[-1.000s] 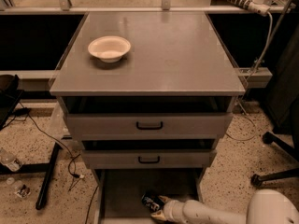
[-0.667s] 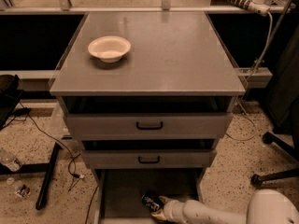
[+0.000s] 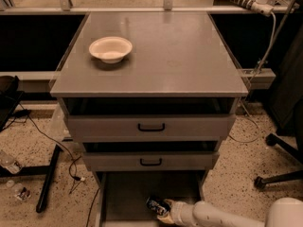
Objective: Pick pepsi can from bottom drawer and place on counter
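The pepsi can (image 3: 156,205) is a small dark can lying on the floor of the open bottom drawer (image 3: 128,195), right of its middle. My gripper (image 3: 163,211) reaches in from the lower right on a white arm and is right at the can, touching or around it. The counter (image 3: 161,56) is the wide grey top of the cabinet, above the two upper drawers.
A white bowl (image 3: 111,48) sits on the counter's left side. The two upper drawers (image 3: 151,126) stand slightly pulled out above the gripper. Cables, a black bar and a bottle lie on the floor at left; an office chair base is at right.
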